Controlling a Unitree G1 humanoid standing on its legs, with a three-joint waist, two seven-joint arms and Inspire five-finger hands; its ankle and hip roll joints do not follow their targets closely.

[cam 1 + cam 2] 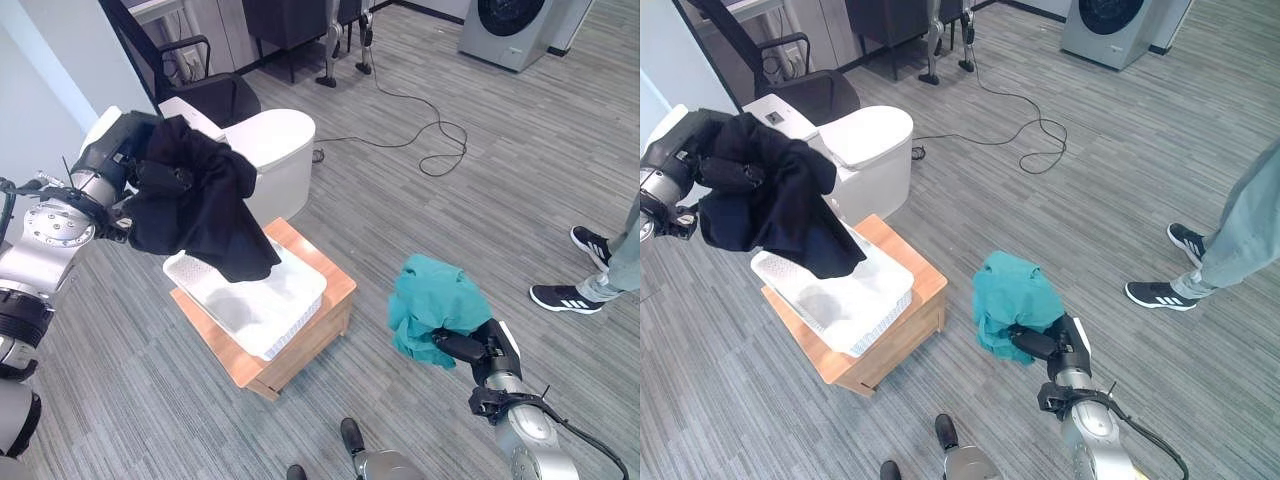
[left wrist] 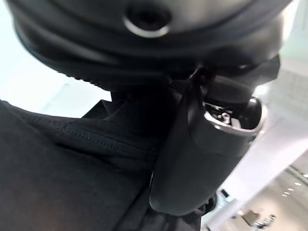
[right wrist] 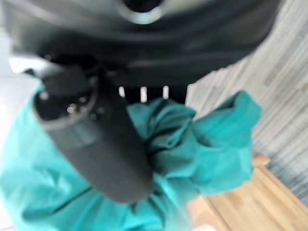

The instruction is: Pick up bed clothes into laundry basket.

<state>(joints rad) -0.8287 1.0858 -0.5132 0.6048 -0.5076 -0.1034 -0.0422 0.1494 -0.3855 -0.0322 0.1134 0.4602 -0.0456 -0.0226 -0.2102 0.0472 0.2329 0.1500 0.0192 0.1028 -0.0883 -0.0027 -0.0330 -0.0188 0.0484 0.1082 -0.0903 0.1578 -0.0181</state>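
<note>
A black garment [image 1: 200, 205] hangs from my left hand [image 1: 160, 178], which is shut on it above the far left corner of the white laundry basket [image 1: 285, 315]; the cloth's lower end droops above the basket. In the left wrist view the thumb [image 2: 202, 159] presses against the black garment [image 2: 62, 178]. My right hand [image 1: 462, 348] is shut on a teal garment [image 1: 435, 300], held bunched in the air to the right of the basket. The right wrist view has the thumb [image 3: 96, 144] pinching the teal garment [image 3: 192, 144].
The basket rests on a low wooden table [image 1: 300, 350]. A white toilet [image 1: 270, 150] stands right behind it, with a black chair [image 1: 200, 80] further back. A black cable [image 1: 430, 130] loops over the floor. A person's legs and shoes [image 1: 580, 280] stand at the right. A washing machine [image 1: 510, 30] is at the far right.
</note>
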